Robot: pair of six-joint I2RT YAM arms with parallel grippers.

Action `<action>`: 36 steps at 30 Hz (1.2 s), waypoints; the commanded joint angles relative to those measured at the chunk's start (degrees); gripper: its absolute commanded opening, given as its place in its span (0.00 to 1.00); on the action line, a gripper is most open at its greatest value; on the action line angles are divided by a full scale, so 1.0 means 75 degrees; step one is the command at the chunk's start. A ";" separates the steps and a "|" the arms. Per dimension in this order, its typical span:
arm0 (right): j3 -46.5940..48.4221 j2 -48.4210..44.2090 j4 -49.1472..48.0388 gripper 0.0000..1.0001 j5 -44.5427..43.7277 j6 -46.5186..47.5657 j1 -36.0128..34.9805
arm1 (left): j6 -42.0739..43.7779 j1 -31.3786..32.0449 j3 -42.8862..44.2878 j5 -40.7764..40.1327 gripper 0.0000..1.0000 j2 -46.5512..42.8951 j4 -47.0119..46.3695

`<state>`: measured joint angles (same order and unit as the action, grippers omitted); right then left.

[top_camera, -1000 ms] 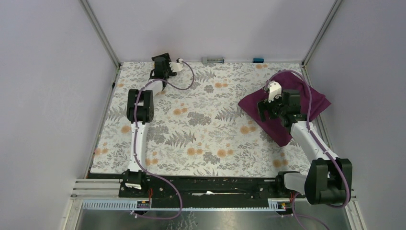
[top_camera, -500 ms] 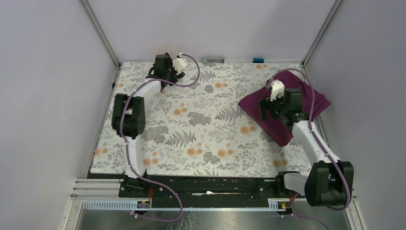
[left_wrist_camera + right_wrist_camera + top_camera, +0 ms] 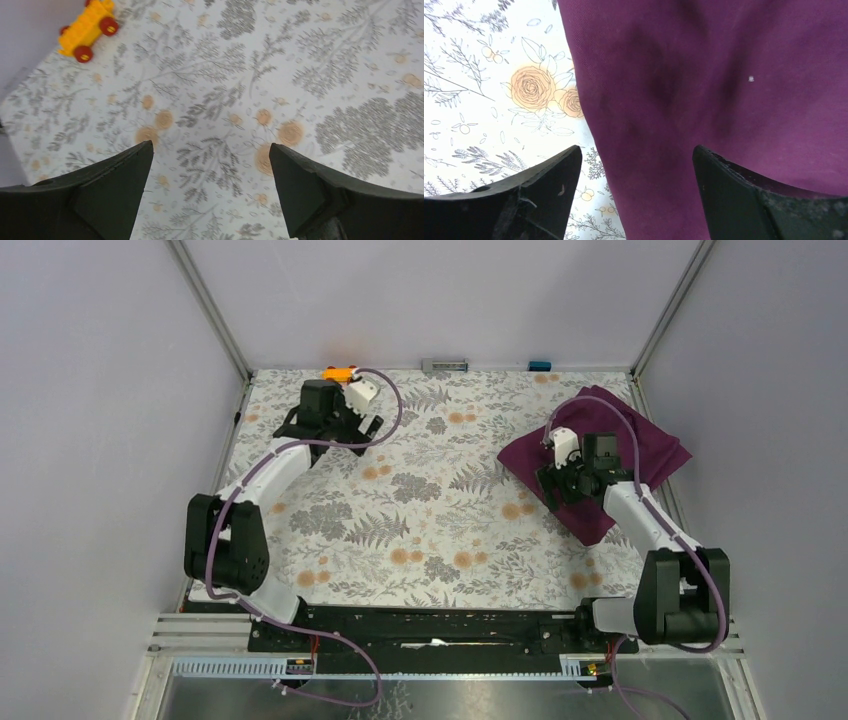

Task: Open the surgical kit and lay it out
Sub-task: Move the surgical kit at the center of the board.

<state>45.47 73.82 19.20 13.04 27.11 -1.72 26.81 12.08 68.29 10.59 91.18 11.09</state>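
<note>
- Bare floral mat (image 3: 420, 510) stretches wide between the two arms.
- Toy car (image 3: 89, 27) sits by the far wall, beyond the left gripper (image 3: 210, 150).
- Cloth wrap (image 3: 704, 75) covers the mat's far right part, beneath the right gripper (image 3: 636, 152).

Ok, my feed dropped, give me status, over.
Left hand open, empty, near the toy car. Right hand open, over the wrap. Wrap unopened. Nothing in the way.

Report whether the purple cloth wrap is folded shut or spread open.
Folded shut. The purple cloth wrap lies as a thick closed bundle; only cloth shows, in both top and right wrist views.
</note>
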 commanded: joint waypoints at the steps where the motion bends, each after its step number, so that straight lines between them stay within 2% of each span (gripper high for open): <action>1: 0.0152 0.0589 0.0211 0.83 0.0068 0.0280 -0.0139 | -0.0559 0.0042 -0.0216 0.0658 0.99 -0.0566 0.0342; 11: 0.0808 0.1620 0.0055 0.24 -0.0065 -0.0167 -0.1614 | -0.0762 0.0042 -0.0616 0.0627 0.99 -0.1323 0.0822; 19: 0.3108 0.3514 -0.0089 0.04 0.0309 -0.1470 -0.2462 | -0.0752 0.0042 -0.0533 0.0144 0.99 -0.1447 0.1147; 24: 0.5348 0.5137 -0.0060 0.01 0.0229 -0.2498 -0.3226 | -0.1047 0.0039 -0.0388 -0.0389 0.99 -0.1428 0.1251; 28: 0.6978 0.6391 -0.0051 0.04 0.0249 -0.3532 -0.3683 | -0.1405 -0.0087 -0.0282 -0.1082 0.99 -0.1343 0.1244; 31: 0.8080 0.7050 -0.0042 0.06 0.0087 -0.4250 -0.4127 | -0.1627 -0.0326 -0.0255 -0.1206 0.99 -0.1329 0.1275; 34: 0.9205 0.7699 0.0066 0.16 0.0008 -0.4832 -0.4470 | -0.1758 -0.0525 -0.0256 -0.1263 0.99 -0.1367 0.1296; 36: 1.0235 0.8256 0.0445 0.31 0.0050 -0.5268 -0.4601 | -0.1820 -0.0588 -0.0278 -0.1238 0.99 -0.1408 0.1298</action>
<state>109.36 130.87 25.82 1.45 -3.44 -30.65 15.75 8.93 63.94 3.27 82.46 21.43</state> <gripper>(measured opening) 0.353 0.989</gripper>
